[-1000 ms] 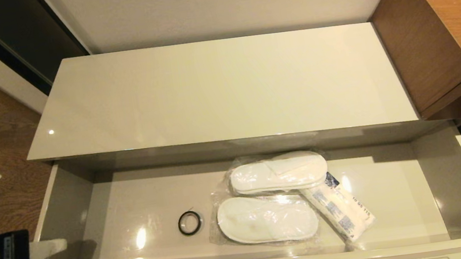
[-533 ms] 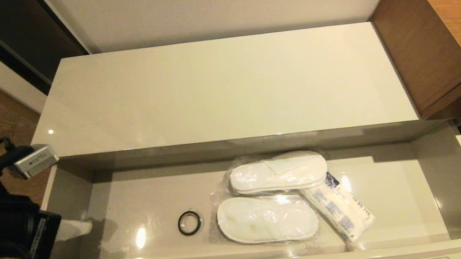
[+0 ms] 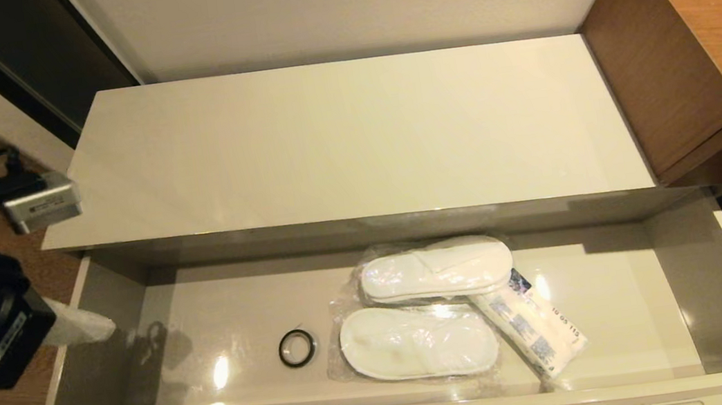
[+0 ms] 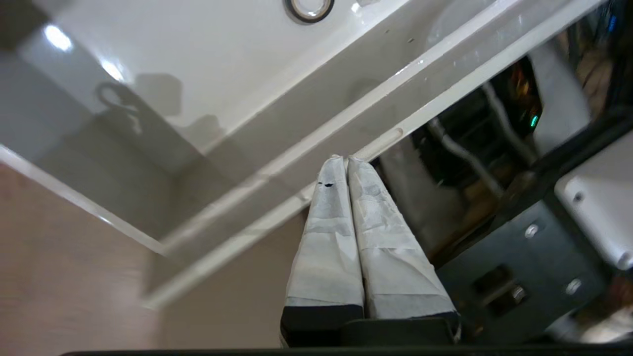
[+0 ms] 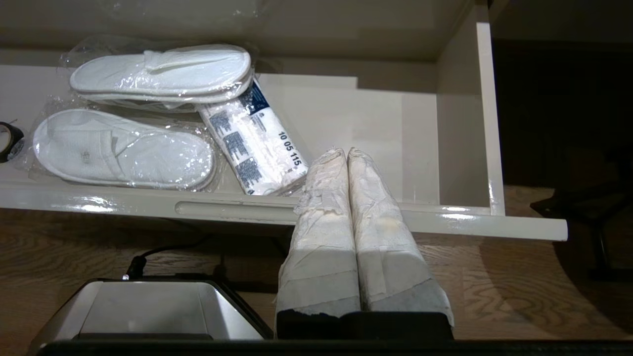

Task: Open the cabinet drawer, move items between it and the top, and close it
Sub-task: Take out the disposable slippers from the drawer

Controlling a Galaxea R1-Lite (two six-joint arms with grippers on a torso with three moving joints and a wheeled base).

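one glossy cream top (image 3: 339,142) beside brown wooden desk (image 3: 696,47)

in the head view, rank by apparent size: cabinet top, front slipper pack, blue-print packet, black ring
1. the top, largest by far
2. front slipper pack
3. blue-print packet, somewhat smaller and partly tucked under the rear slippers, so its full length is hidden
4. black ring, smallest

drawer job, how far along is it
Done: the drawer stands open. In hand: nothing; the left gripper is shut at its left end, the right gripper shut outside its front. Left: slippers and packet lie inside, none on the top; then closing.
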